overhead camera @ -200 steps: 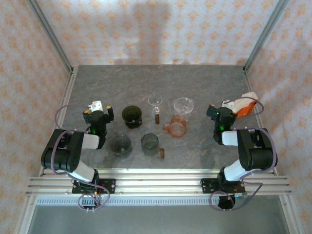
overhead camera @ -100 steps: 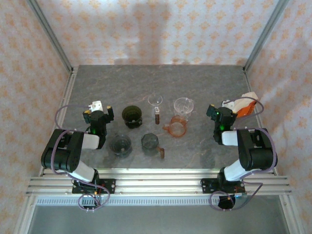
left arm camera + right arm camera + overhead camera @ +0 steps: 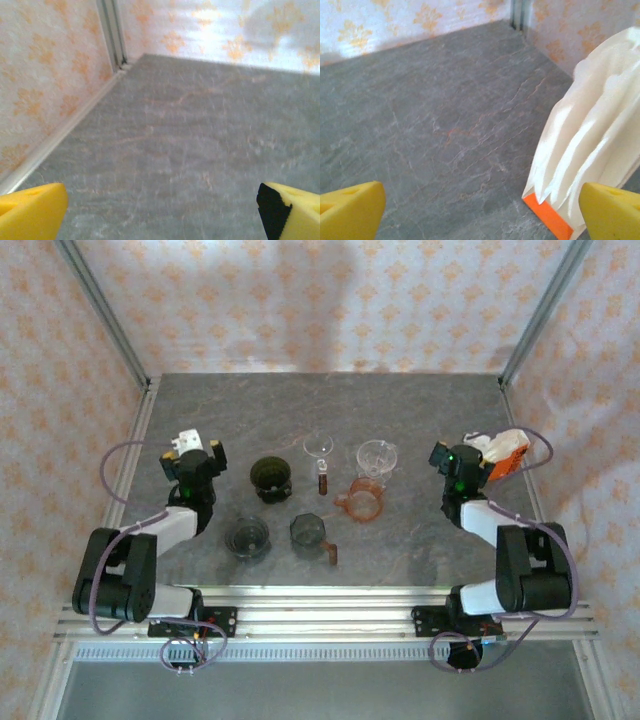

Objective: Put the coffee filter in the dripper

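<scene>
The white paper coffee filters (image 3: 602, 120) stand bunched in an orange holder (image 3: 551, 218) at the table's right edge; the top view shows the filters (image 3: 503, 443) too. My right gripper (image 3: 463, 456) sits just left of them, and in its wrist view the right gripper (image 3: 480, 215) is open with bare table between the yellow fingertips (image 3: 351, 209). Three drippers stand mid-table: a dark one (image 3: 270, 477), a clear one (image 3: 377, 455) and a pink one (image 3: 362, 501). My left gripper (image 3: 192, 458) is left of the dark dripper; the wrist view shows this gripper (image 3: 160, 215) open and empty.
A small clear funnel (image 3: 319, 447), a dark glass (image 3: 247, 536), a dark cup (image 3: 308, 531) and a small brown item (image 3: 323, 480) stand among the drippers. Patterned walls and metal corner posts (image 3: 105, 315) border the grey table (image 3: 420, 405).
Both arms have reached out from their bases. The left gripper moved up and left; the right gripper moved up and right, closer to the filters.
</scene>
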{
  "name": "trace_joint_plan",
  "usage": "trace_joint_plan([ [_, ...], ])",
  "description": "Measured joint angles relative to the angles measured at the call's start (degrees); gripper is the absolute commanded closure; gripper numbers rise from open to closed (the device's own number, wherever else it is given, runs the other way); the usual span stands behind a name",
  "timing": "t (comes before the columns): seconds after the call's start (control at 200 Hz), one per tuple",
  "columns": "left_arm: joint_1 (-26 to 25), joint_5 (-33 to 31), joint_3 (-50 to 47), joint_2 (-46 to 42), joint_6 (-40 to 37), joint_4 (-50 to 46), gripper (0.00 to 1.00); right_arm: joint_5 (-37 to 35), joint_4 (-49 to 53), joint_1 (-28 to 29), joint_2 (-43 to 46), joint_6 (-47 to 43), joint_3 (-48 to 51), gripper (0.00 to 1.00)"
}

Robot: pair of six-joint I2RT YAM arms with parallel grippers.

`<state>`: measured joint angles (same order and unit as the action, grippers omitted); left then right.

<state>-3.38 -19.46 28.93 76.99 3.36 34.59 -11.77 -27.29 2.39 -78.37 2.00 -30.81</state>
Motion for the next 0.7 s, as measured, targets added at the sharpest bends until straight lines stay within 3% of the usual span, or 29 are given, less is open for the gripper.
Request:
trace_joint_plan([
  [0.13, 0.00, -2.56, 1.84, -3.69, 5.35, -2.91, 0.00, -5.18, 6.75, 0.61, 4.11, 5.27, -1.53, 0.01],
  [0.225, 0.02, -3.93, 2.40, -6.25, 11.98, -4.98, 0.00, -9.38, 17.55, 0.68, 5.60, 15.17, -6.43, 0.01],
  [0.33, 0.81, -7.21, 2.67, -11.58, 26.36, -12.66, 0.00, -11.10, 29.16, 0.04, 5.64, 26.03, -13.68, 0.00],
  [0.455, 5.42, -5.79, 2.93, -16.35, 38.36, -19.30, 0.00, -8.02, 33.09, -0.35, 5.68, 31.15, -15.21, 0.01],
  [0.701, 7.39, 4.85, 4.22, -17.05, 47.45, -27.26, 0.00, 2.05, 38.77, 3.96, 5.79, 30.10, -15.04, 0.01],
])
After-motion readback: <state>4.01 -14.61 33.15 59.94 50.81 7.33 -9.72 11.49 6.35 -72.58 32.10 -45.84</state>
